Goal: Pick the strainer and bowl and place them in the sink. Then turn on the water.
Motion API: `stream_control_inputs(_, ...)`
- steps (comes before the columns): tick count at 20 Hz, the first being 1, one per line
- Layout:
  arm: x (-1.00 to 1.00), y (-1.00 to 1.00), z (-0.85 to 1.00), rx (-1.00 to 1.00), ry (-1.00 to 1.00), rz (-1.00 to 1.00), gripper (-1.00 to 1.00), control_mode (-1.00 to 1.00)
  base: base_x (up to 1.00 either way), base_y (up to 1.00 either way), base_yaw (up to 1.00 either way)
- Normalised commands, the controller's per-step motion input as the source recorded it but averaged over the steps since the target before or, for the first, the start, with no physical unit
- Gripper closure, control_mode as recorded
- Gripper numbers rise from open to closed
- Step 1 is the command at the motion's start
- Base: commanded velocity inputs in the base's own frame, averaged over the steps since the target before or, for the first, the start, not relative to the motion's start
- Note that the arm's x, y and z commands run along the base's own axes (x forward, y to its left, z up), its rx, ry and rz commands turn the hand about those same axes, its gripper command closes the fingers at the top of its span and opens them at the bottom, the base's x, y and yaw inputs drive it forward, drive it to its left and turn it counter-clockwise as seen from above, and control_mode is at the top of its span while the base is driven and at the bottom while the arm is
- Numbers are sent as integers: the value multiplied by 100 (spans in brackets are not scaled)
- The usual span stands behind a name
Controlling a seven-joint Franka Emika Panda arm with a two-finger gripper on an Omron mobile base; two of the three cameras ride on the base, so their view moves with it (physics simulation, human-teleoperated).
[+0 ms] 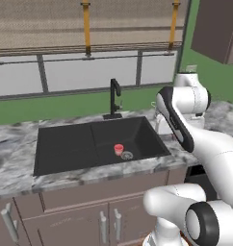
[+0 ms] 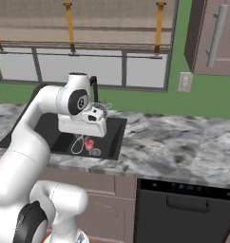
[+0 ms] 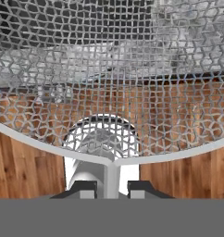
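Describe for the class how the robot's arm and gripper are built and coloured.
The arm is made of glossy white, rounded segments with dark grey to black joint bands and round end caps. The gripper ends in two small, dark, blocky finger tips with lighter grey faces. No cables are visible, but a small logo shows on a black end cap.

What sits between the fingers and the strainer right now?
Nothing. In the hand view the fingers are around the wire frame of the strainer, with only a small gap on each side and no other object.

The round silver wire-mesh strainer (image 3: 132, 69) looks like fine shiny metal; the black rectangular sink (image 1: 65, 149) is matt and smooth, set in a glossy grey veined marble counter (image 2: 183, 142)
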Motion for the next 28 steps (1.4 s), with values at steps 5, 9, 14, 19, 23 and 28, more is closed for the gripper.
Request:
stream_control_inputs(5,0,0,0,0,0,0,100,100,33,58,4)
stream_control_inputs(9,0,0,0,0,0,0,100,100,21,51,3)
stream_control_inputs(14,0,0,0,0,0,0,100,100,25,19,0)
stream_control_inputs(19,0,0,0,0,0,0,100,100,18,2,0)
stream_control_inputs(23,0,0,0,0,0,0,100,100,25,0,0)
stream_control_inputs(28,0,0,0,0,0,0,100,100,44,0,0)
